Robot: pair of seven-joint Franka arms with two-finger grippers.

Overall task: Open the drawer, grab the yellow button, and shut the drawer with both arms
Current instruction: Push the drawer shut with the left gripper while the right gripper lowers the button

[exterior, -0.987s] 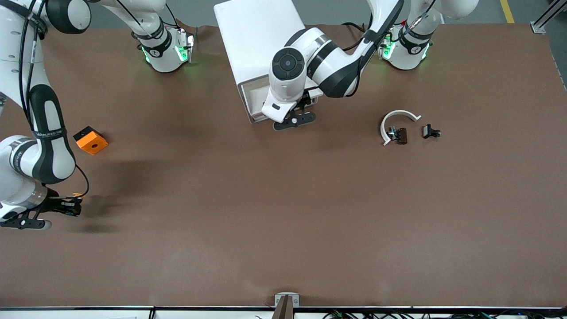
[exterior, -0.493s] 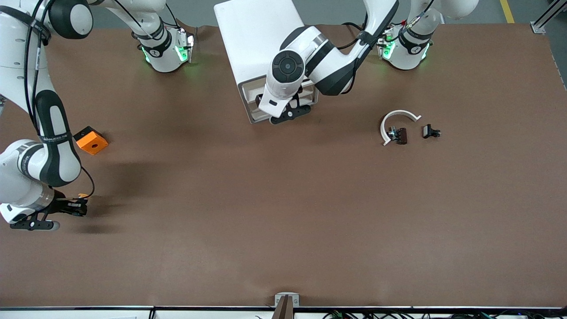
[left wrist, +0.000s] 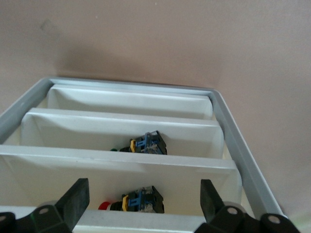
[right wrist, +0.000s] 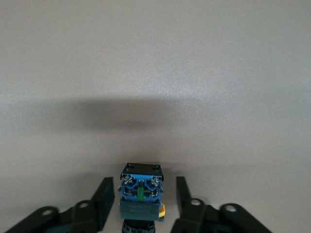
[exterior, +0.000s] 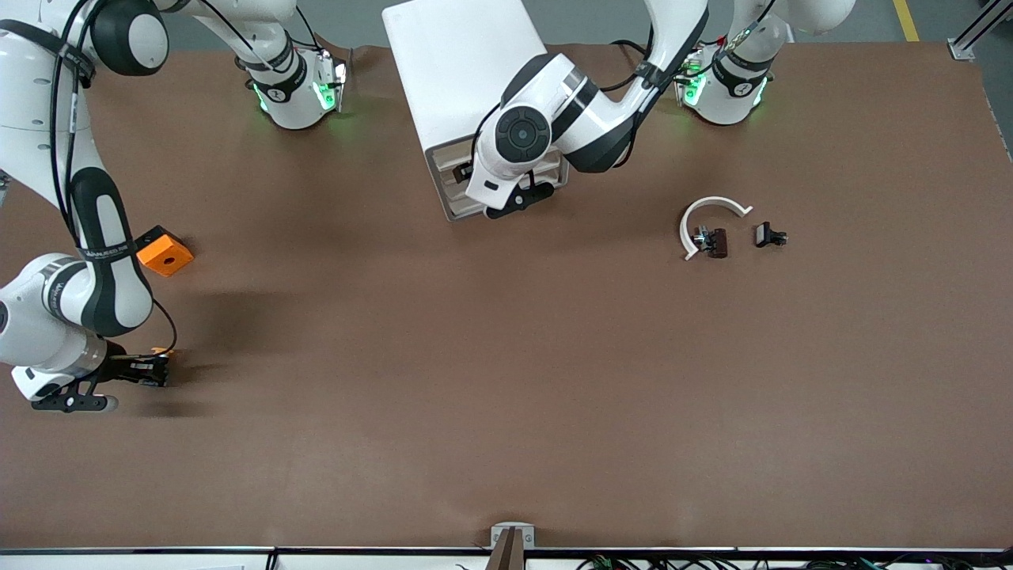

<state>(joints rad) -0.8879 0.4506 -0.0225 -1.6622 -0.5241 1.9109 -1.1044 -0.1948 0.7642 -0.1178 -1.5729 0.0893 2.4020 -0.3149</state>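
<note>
Brown matting covers the table. Toward the right arm's end, the right gripper (exterior: 162, 370) sits low by the surface, its fingers parted just clear of the button (right wrist: 141, 196) between them, so the button looks set down, near an orange block (exterior: 164, 251). At mid-table, the left gripper (left wrist: 143, 206), spread wide, faces the white cabinet (exterior: 463, 63), its drawer (exterior: 455, 186) still out. Taking seems done; shutting has not begun. White ring (exterior: 708, 218) lies untouched.
</note>
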